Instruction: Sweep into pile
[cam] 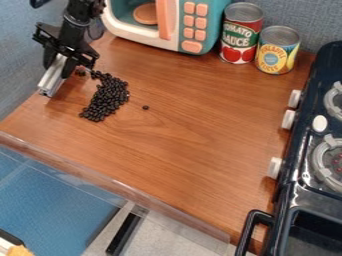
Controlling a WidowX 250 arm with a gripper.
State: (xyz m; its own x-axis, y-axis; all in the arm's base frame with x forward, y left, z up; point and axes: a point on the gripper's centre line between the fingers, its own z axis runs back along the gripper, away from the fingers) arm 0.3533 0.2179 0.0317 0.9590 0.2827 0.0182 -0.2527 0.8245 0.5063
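My gripper (60, 64) hangs over the left part of the wooden counter, at the upper left, shut on a silver-grey bar-like tool (51, 81). The tool tilts down toward the counter's left edge; whether its lower end touches the surface I cannot tell. Just right of the tool, black beans (107, 99) lie in an elongated, curved heap. A lone bean (145, 107) rests apart on the right of that heap, and a small group of beans (81, 72) lies close beside the gripper.
Behind the beans stands a toy microwave (172, 25) in teal and white. A tomato can (241, 34) and a pineapple can (276, 50) are side by side at the back right. Along the right runs a black stove (304, 175) with white knobs and a handle. The wooden counter (194, 125) has a clear-trimmed front edge.
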